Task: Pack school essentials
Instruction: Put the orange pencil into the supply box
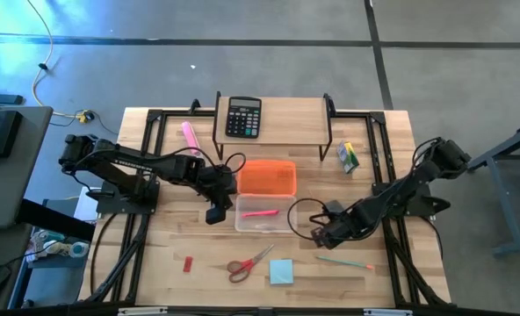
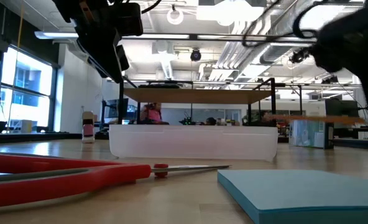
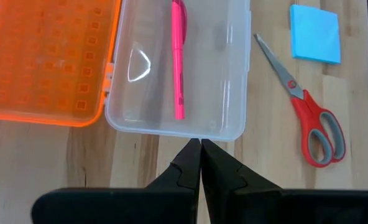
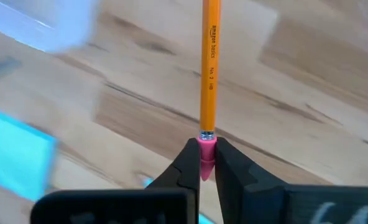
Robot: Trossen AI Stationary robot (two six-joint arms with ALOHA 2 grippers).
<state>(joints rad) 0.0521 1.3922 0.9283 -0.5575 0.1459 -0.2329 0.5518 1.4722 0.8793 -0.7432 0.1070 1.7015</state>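
Wooden table (image 1: 155, 263): orange pencil (image 4: 209, 68), pink eraser tip, lettered shaft.

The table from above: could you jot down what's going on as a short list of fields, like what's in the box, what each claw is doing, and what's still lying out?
Box: clear case, orange lid open
Inside: pink pen
Left gripper: shut, empty, at the case's edge
Right gripper: shut on orange pencil, by its pink eraser end
Still out: red-handled scissors, blue sticky-note pad, small red eraser, green pencil
Shelf: black calculator
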